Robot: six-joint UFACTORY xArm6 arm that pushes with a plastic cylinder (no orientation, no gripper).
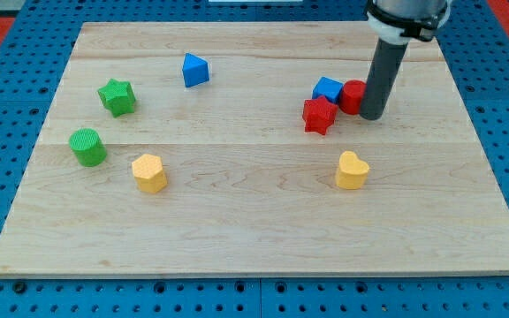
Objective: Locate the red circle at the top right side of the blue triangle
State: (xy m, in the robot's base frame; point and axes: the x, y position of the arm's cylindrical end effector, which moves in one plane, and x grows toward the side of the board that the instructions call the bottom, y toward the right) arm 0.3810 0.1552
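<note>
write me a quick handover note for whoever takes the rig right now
My tip sits against the view's right side of the red circle. The circle is packed with the blue cube and red star, far to the view's right of the blue triangle. Done: contact made. Left: push the circle toward the view's left, to the triangle's top right.

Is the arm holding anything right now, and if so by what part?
Nothing is held. My tip only rests against the right side of the red circle, which sits beside the blue block and red star.
</note>
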